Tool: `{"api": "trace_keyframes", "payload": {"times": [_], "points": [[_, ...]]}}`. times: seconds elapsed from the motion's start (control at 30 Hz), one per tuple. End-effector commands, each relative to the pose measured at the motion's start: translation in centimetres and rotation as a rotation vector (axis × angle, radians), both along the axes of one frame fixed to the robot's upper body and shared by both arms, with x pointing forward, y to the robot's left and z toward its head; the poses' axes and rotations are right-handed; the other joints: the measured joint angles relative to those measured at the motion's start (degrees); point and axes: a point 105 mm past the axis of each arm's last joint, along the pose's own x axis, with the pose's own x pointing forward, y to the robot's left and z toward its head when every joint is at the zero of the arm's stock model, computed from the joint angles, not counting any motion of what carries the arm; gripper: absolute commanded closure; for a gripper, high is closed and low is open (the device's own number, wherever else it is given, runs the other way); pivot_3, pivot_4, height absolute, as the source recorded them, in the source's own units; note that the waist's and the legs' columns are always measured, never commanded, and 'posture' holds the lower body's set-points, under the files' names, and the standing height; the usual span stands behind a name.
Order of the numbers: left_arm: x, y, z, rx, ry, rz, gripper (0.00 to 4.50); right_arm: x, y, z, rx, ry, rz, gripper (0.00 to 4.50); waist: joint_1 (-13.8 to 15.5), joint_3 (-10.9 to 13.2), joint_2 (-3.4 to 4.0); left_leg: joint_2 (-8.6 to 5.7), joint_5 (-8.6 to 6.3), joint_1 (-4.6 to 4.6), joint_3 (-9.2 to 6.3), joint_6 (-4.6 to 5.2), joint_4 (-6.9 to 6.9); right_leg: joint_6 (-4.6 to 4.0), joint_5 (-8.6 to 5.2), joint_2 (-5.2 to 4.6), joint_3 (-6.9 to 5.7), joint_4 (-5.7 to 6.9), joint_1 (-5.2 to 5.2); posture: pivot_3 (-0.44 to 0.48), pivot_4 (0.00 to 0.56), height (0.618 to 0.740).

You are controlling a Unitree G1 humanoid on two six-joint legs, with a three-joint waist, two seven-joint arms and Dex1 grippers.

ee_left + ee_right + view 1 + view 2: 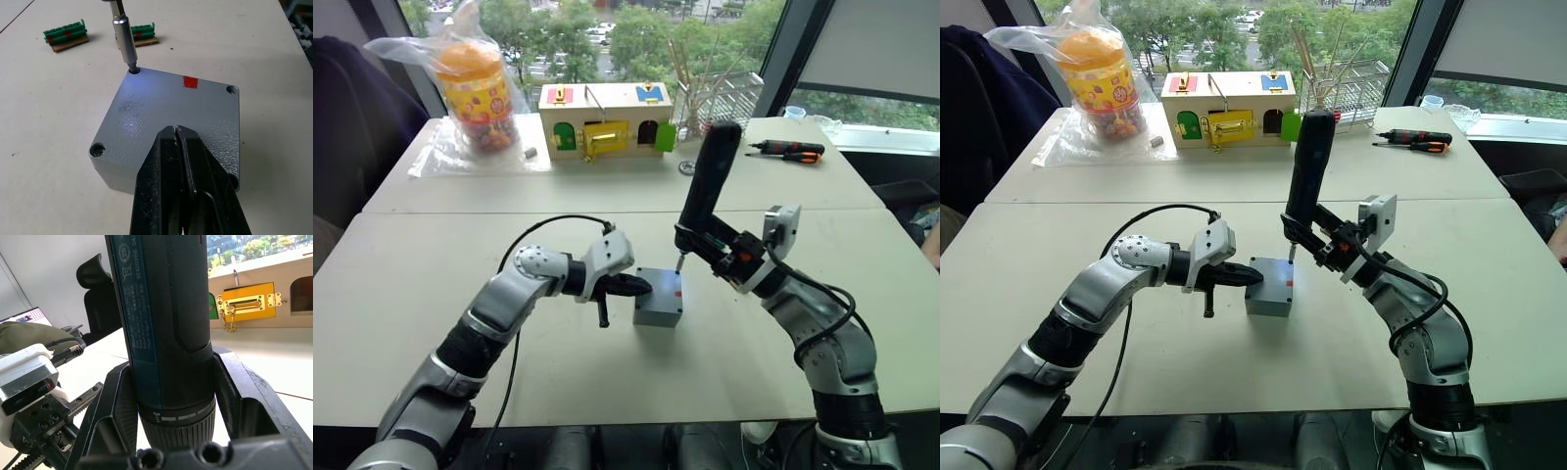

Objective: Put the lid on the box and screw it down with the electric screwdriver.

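The grey box sits mid-table with the lid lying flat on top of it; a red mark shows on the lid near one edge. My left gripper is shut, and its joined tips are over the lid's left-middle part. My right gripper is shut on the electric screwdriver, holding it nearly upright. The metal bit stands in the lid's far corner screw hole, and its light glows on the lid. The other visible corner holes look dark and recessed.
At the table's back stand a wooden box with coloured doors, a bagged jar of sweets, a wire rack and thin hand screwdrivers. Two green terminal blocks lie beyond the box.
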Motion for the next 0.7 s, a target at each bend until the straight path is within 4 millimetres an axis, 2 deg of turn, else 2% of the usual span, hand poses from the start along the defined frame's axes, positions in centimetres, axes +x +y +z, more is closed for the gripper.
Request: {"api": "trace_keyframes", "payload": {"times": [0.03,0.4,0.53,0.63,0.7], "points": [[-0.1,0.1,-1.1,0.03,0.025,0.01,4.5,-0.4,0.3,-5.1,-0.048,0.205,0.018,2.76,0.0,-0.1,-0.03,0.0,0.0,0.0,0.0,0.0,0.0,0.0,0.0,0.0,0.0,0.0,0.0,0.0,0.15,0.711],[0.0,0.1,-1.2,0.036,0.028,0.009,4.5,-0.2,0.2,-4.5,-0.045,0.186,0.009,2.76,0.0,-0.1,-0.05,0.01,-0.04,0.01,0.0,0.04,0.0,-0.09,-0.05,-0.03,0.0,-0.08,-0.01,0.0,0.15,0.711],[0.0,0.1,-1.3,0.034,0.031,0.012,4.5,0.0,-0.1,-3.6,-0.047,0.159,0.002,2.76,0.1,-0.1,-0.05,0.02,-0.05,0.01,0.0,0.05,0.0,-0.1,-0.05,-0.04,0.0,-0.08,-0.01,0.0,0.15,0.711],[0.1,0.1,-1.5,0.029,0.036,0.02,4.5,0.2,-0.4,-1.6,-0.027,0.11,-0.006,2.76,0.3,-0.1,-0.04,0.01,-0.05,0.01,0.0,0.06,0.0,-0.1,-0.05,-0.06,0.0,-0.09,-0.01,0.0,0.15,0.711],[0.2,0.2,-1.5,0.016,0.043,0.032,4.5,0.2,-0.9,2.2,0.012,0.028,-0.006,2.76,0.4,0.0,0.04,0.01,-0.06,0.01,0.0,0.06,0.0,-0.1,-0.06,-0.08,0.0,-0.09,-0.02,0.0,0.15,0.711]]}}
